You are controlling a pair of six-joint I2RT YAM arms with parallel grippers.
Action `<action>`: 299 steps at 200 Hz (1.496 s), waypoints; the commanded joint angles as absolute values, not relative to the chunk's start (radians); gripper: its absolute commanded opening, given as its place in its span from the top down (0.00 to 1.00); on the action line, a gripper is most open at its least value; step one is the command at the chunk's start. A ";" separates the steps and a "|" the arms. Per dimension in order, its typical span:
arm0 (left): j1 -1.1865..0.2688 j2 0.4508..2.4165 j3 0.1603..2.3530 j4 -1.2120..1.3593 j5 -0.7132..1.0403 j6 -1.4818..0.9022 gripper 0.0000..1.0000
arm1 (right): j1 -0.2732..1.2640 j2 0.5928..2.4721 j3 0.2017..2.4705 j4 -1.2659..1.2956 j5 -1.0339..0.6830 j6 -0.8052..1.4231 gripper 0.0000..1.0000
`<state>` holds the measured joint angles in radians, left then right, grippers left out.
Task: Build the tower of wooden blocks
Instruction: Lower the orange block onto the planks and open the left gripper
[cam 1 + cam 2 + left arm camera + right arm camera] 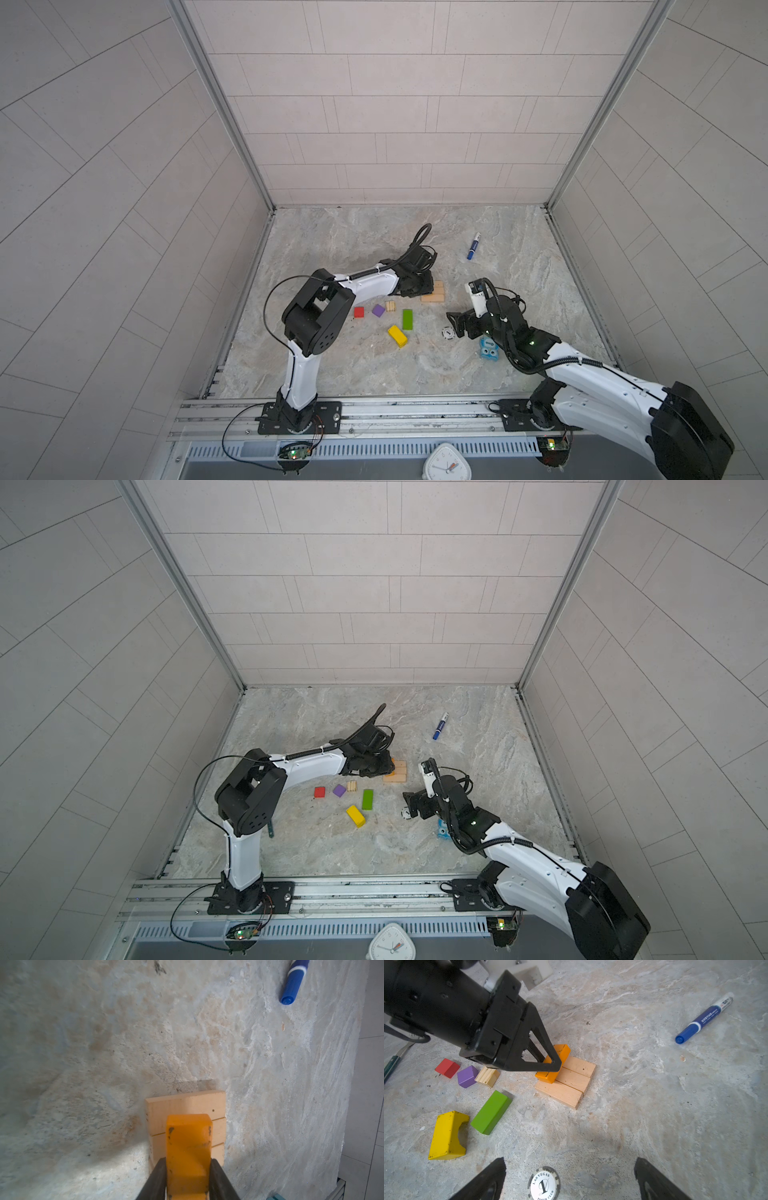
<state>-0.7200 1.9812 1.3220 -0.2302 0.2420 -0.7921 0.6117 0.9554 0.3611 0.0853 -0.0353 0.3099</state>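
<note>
Three tan bars (571, 1082) lie side by side as a flat base (435, 293) in mid-table. An orange block (550, 1076) lies crosswise over one end of them and looks to rest on them. My left gripper (188, 1167) is shut on that orange block (188, 1142), one finger on each long side. A red cube (359, 312), purple cube (378, 310), striped cube (390, 306), green bar (407, 319) and yellow arch-cut block (397, 336) lie loose in front of the base. My right gripper (570, 1162) hovers open and empty, low over the table to the right.
A poker chip (544, 1185) lies just under the right gripper. A blue cartoon-eyed toy (488, 347) sits beside the right arm, and a blue marker pen (473, 246) lies at the back right. A green-handled tool (271, 829) lies by the left arm. Walls enclose three sides.
</note>
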 commanded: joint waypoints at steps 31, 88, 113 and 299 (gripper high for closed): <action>-0.727 2.002 1.358 -0.235 0.240 -0.776 0.66 | 0.605 0.951 0.378 0.087 -0.038 0.304 0.02; -0.727 2.015 1.360 -0.226 0.239 -0.781 0.66 | 0.599 0.951 0.377 0.088 -0.044 0.306 0.02; -0.727 2.019 1.361 -0.225 0.236 -0.782 0.66 | 0.598 0.952 0.377 0.088 -0.046 0.308 0.02; -0.729 2.017 1.339 -0.217 0.229 -0.793 0.61 | 0.590 0.956 0.376 0.089 -0.055 0.310 0.02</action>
